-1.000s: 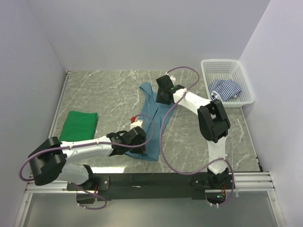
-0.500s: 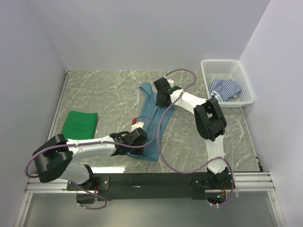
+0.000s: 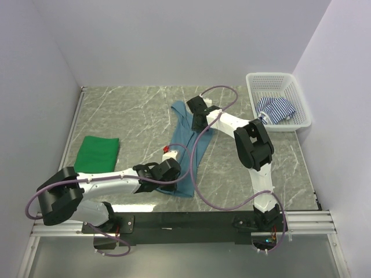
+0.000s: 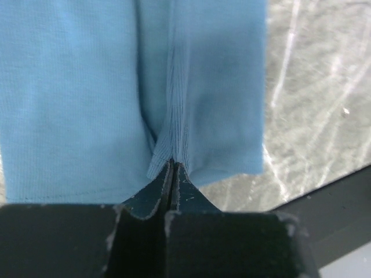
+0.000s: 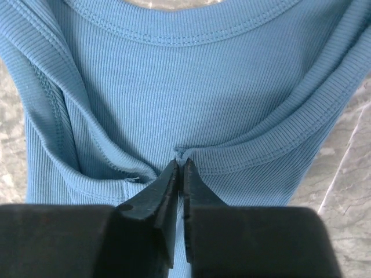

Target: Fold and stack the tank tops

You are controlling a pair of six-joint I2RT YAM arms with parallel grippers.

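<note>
Teal-blue tank top (image 3: 184, 139) is being gripped at both ends.
Left end effector (image 4: 173, 169) is clamping the 6 o'clock hem, right end effector (image 5: 179, 167) the 12 o'clock armhole edge.

L tool (image 4: 173, 167) clamped tight, R tool (image 5: 180, 166) clamped tight, both arms stretched fwd

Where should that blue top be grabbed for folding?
The blue top lies flat as a long strip, so pinch each end from above: the hem, as the left gripper does, and the ribbed armhole edges, as the right gripper does.
</note>
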